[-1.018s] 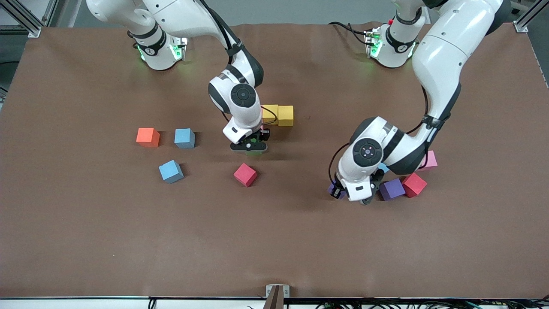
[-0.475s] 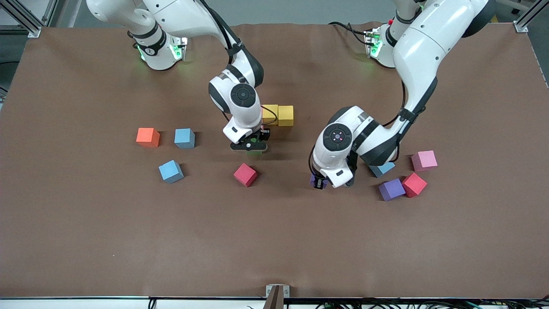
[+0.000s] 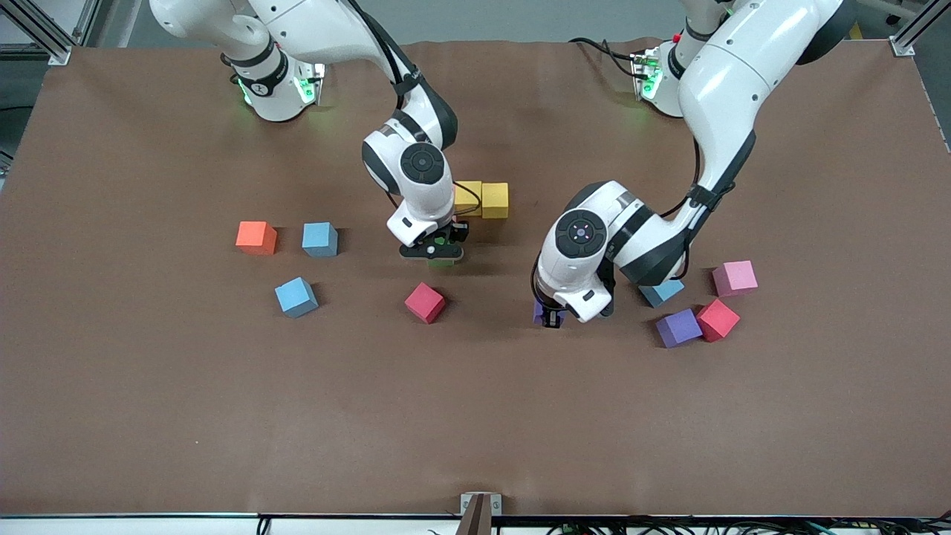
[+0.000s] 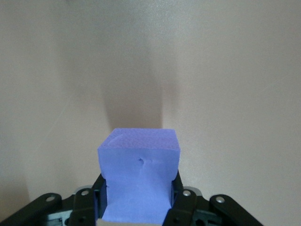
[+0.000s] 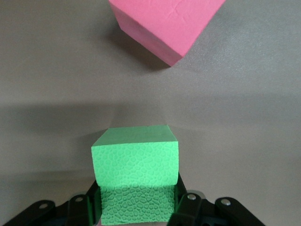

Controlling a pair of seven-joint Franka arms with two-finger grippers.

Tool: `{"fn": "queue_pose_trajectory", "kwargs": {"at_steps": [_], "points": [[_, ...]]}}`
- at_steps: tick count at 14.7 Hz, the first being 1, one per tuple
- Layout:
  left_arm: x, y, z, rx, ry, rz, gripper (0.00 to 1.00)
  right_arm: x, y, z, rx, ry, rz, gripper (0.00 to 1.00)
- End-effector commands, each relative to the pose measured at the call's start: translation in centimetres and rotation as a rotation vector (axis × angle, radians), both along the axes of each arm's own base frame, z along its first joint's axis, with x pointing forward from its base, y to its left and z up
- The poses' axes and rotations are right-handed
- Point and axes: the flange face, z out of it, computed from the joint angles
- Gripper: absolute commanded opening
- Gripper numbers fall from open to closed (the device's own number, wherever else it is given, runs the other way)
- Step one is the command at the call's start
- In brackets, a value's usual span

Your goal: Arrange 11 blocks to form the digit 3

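Observation:
My right gripper (image 3: 433, 253) (image 5: 136, 197) is shut on a green block (image 5: 135, 160), low over the table beside two touching yellow blocks (image 3: 481, 199). A red block (image 3: 424, 302) (image 5: 164, 23) lies nearer the front camera. My left gripper (image 3: 550, 316) (image 4: 139, 188) is shut on a purple block (image 4: 139, 162) (image 3: 539, 312) over bare table. Toward the left arm's end lie a light blue block (image 3: 663, 293), a pink block (image 3: 735, 277), a purple block (image 3: 678, 328) and a red block (image 3: 718, 319). Two light blue blocks (image 3: 319, 239) (image 3: 296, 296) lie toward the right arm's end.
An orange cube (image 3: 255, 238) sits beside the light blue block toward the right arm's end. The brown table mat (image 3: 475, 416) is bare along the edge nearest the front camera. The right arm's wrist hides the table just beside the yellow pair.
My left arm has carried the purple block away from the cluster at its end, toward the middle of the table. The right gripper has stayed put with the green block.

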Motion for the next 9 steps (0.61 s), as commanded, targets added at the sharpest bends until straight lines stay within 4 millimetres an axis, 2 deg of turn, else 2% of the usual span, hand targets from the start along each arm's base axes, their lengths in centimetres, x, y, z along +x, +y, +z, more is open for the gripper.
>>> {"fn": "queue_pose_trajectory", "kwargs": {"at_steps": [1,9], "points": [[-0.13,-0.38,0.85,0.015,-0.016,0.006,0.49,-1.23,-0.33,0.43,0.001,0.012,-0.014,0.03],[0.0,-0.32,1.05,0.011,-0.02,0.009,0.51,-1.49,-0.31,0.31,-0.01,0.023,-0.018,0.05]]}}
